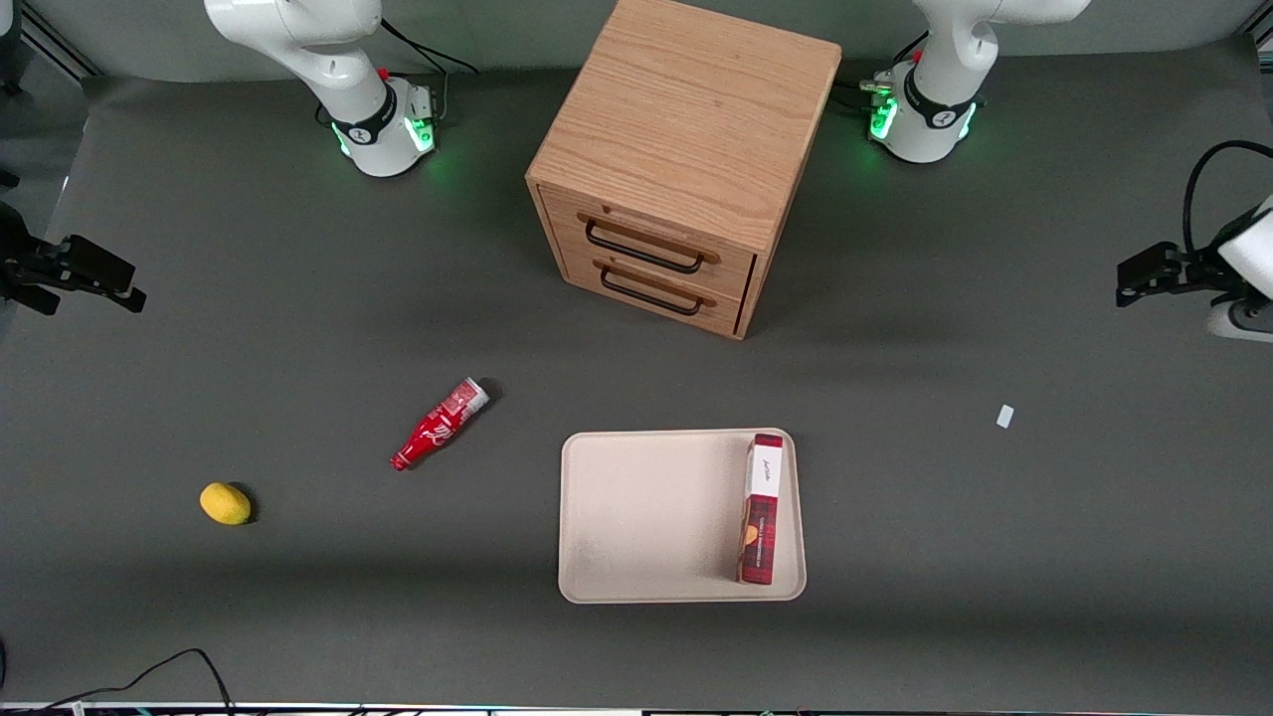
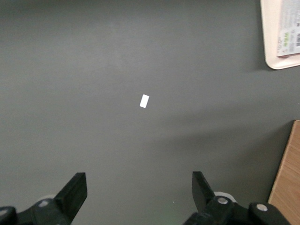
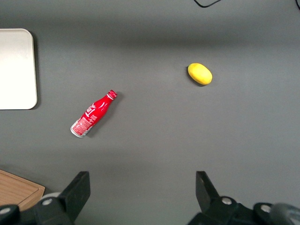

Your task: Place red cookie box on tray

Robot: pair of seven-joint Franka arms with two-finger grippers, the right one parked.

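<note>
A yellow lemon (image 1: pixel 226 503) is lying toward the parked arm's end of the table (image 1: pixel 249 298), with a red soda bottle (image 1: pixel 439 425) on its side nearer the tray (image 1: pixel 646 517). The red cookie box (image 1: pixel 762 509) is lying inside the tray, along the rim toward the working arm's end. A wooden drawer cabinet (image 1: pixel 676 159) is standing farther from the front camera. The gripper (image 1: pixel 1144 278) is hovering with fingers (image 2: pixel 75 190) spread apart, holding nothing, over bare table near a small white scrap (image 1: pixel 1004 416).
</note>
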